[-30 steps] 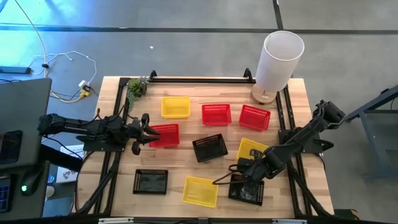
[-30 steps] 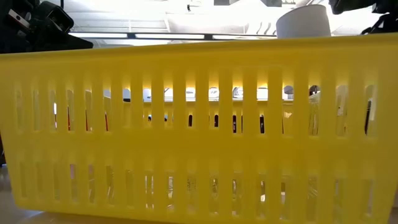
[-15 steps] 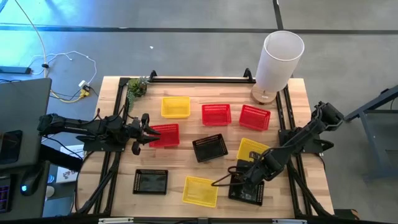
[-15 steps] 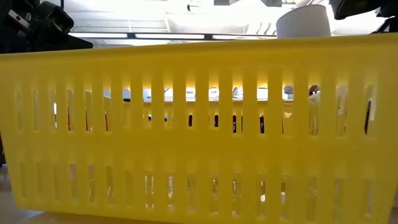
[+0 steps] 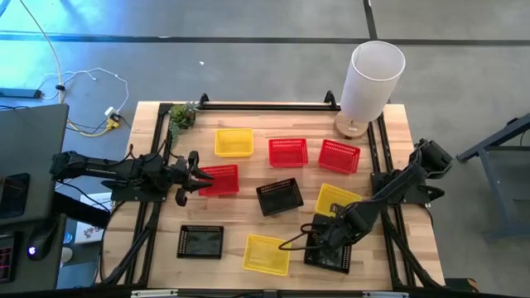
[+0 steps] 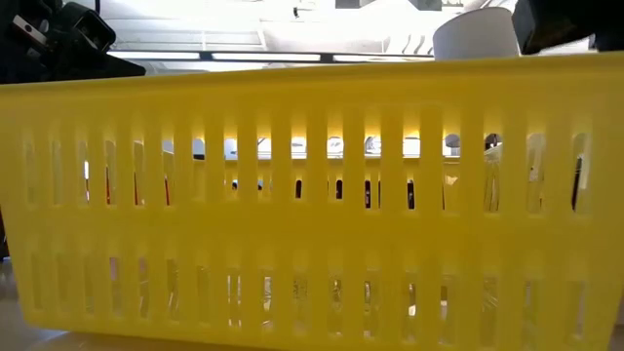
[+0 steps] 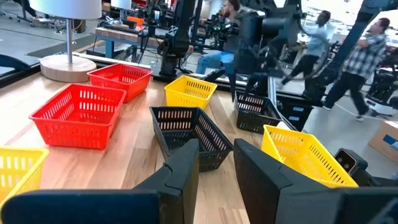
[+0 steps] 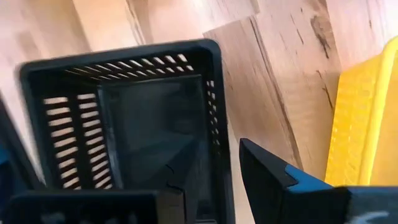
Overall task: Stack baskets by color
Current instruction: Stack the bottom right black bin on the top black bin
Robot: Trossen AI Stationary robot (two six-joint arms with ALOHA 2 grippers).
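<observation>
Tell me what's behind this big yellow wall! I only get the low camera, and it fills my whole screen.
Observer: That wall is a yellow plastic mesh basket. It sits at the table's front edge, right in front of your camera.
Operator: Where's the right claw?
Observer: The right claw is down at a black plastic mesh basket just to the right of the yellow one. One finger is inside its wall and one is outside.
Operator: And the left claw?
Observer: The left claw hangs open and empty beside a red plastic mesh basket at the table's left side.
</observation>
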